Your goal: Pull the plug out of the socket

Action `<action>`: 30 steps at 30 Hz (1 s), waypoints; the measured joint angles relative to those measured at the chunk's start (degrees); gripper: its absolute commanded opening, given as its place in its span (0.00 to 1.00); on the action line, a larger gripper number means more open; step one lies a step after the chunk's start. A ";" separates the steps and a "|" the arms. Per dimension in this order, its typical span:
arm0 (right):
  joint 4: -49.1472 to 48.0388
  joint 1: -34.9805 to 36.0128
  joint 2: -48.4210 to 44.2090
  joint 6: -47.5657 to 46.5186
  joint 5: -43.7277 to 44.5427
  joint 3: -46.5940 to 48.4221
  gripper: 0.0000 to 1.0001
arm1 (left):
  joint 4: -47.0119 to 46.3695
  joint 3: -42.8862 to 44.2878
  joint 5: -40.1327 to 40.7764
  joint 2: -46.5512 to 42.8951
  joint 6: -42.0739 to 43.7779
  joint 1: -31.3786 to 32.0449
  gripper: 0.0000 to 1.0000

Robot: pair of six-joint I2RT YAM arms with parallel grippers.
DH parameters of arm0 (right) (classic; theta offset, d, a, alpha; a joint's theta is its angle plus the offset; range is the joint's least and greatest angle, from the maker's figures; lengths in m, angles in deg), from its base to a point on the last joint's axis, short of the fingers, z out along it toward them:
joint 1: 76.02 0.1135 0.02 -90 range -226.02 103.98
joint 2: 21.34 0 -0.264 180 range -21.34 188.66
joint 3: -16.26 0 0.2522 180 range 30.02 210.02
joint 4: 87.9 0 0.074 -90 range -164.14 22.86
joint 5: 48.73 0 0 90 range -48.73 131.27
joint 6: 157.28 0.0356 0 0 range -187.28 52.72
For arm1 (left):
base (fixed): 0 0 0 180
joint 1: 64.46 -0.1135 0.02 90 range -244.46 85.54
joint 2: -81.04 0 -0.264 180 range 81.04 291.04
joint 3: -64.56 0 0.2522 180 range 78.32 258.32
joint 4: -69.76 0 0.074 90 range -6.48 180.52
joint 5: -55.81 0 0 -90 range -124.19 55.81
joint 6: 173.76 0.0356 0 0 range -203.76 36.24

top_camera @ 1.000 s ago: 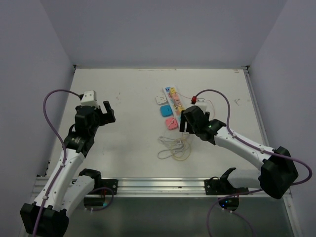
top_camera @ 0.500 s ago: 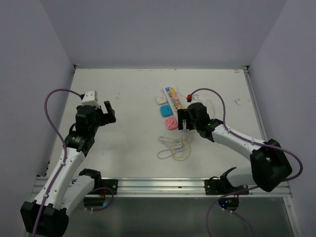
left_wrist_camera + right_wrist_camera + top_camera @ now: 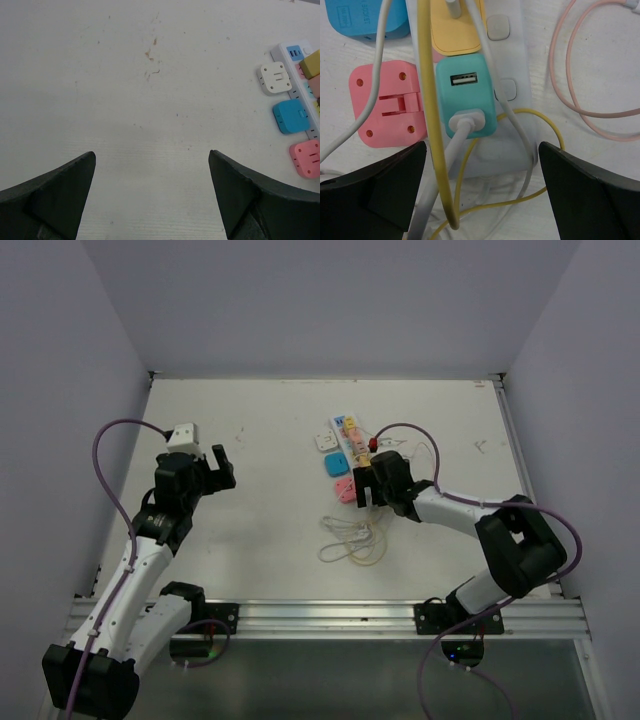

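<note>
The white power strip [image 3: 351,440] lies at the table's middle back, with coloured plugs in its outlets. In the right wrist view a teal plug [image 3: 465,95] with a white cable sits in the strip [image 3: 512,55], near its end, and a yellow plug [image 3: 454,27] sits beyond it. My right gripper [image 3: 482,167] is open, its fingers [image 3: 375,187] either side of the strip's near end, just short of the teal plug; it also shows in the top view [image 3: 366,498]. My left gripper [image 3: 212,462] is open and empty, far left of the strip [image 3: 299,50].
Loose white [image 3: 323,441], blue [image 3: 335,464] and pink [image 3: 346,488] plugs lie left of the strip. White and yellow cables [image 3: 352,538] coil in front of it. A yellow cable [image 3: 427,100] crosses the teal plug's left side. A pink cable [image 3: 560,75] loops to the right.
My right gripper has moved left and towards the strip's near end, now straddling it. The left arm has barely moved.
</note>
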 measured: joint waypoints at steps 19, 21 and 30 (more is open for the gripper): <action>1.86 -0.42 0.04 -5.09 -3.39 0.04 0.99 | 0.00 0.00 -0.07 0.04 0.00 0.00 0.99; 2.64 -0.55 0.26 -5.09 -3.50 0.39 0.99 | 0.00 0.00 -0.07 0.04 0.00 0.00 0.99; 4.96 -0.85 3.37 -4.92 -3.52 2.93 0.99 | 0.00 0.00 -0.09 0.15 0.00 0.00 0.99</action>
